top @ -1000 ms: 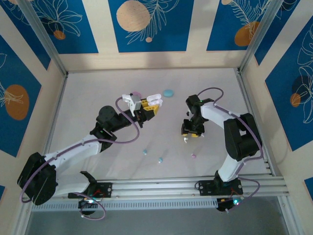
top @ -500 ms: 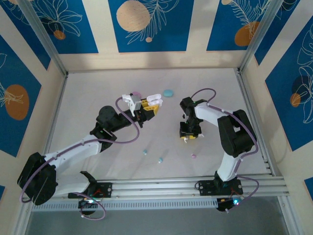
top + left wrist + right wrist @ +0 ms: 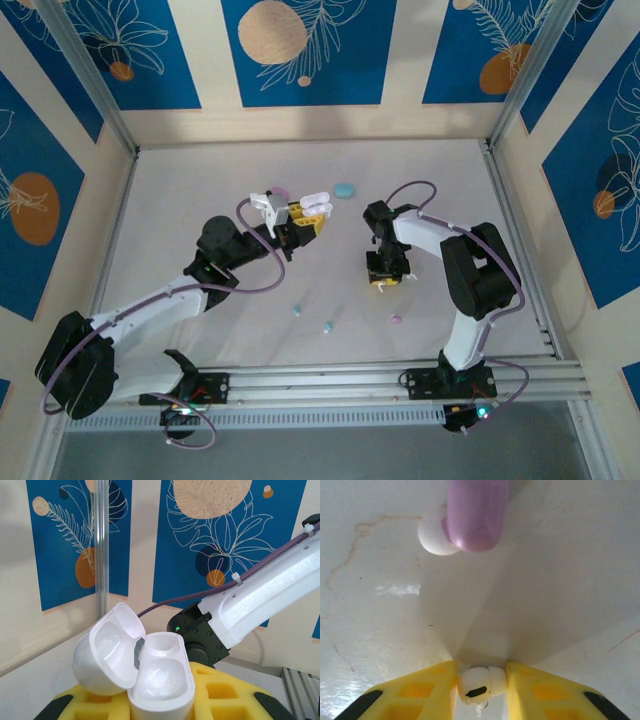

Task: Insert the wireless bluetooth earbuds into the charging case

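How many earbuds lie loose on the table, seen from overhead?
At least 4: one tiny light blue plastic earbud front centre, a second light blue earbud beside it, a tiny pink earbud further right, a white earbud beside the right gripper. More may hide under the arms.

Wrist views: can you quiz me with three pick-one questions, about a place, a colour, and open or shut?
1. Where is the tiny white plastic earbud? A) between the right gripper's yellow foam pads B) inside a case C) on a wall
2. What colour is the oval plastic charging case in the left gripper? A) black B) white C) green
3. Its lid is: A) shut B) missing C) open
Answers: 1 A, pads stand around it; 2 B, its shell is white; 3 C, lid tilts back.
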Robot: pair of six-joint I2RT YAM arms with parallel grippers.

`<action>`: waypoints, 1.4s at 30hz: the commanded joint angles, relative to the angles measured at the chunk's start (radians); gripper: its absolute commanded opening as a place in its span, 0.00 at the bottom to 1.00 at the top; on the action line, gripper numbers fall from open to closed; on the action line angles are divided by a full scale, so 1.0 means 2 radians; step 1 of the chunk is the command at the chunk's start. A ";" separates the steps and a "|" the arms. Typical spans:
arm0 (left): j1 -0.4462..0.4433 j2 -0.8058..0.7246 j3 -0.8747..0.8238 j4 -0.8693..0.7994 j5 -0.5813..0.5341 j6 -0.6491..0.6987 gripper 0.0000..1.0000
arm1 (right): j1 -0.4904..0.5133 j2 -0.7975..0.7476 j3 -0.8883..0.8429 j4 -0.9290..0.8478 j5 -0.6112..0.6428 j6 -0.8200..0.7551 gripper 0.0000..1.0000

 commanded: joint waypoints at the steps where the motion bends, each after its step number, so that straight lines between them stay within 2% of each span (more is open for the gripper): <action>1: -0.007 -0.010 -0.002 0.006 -0.003 -0.001 0.12 | 0.007 0.014 0.007 -0.007 0.006 0.012 0.30; 10: -0.007 -0.009 -0.001 0.006 -0.003 -0.001 0.12 | 0.008 0.018 0.011 0.000 0.009 0.015 0.35; 25: -0.007 -0.004 0.001 0.006 -0.003 -0.001 0.12 | 0.003 0.020 0.014 0.007 0.013 0.006 0.37; 37: -0.007 -0.008 0.000 0.000 -0.005 0.000 0.12 | 0.001 0.019 0.010 0.010 0.013 -0.001 0.30; 42: -0.007 -0.005 0.002 0.000 -0.005 -0.001 0.12 | 0.003 -0.020 0.014 0.001 0.011 -0.002 0.28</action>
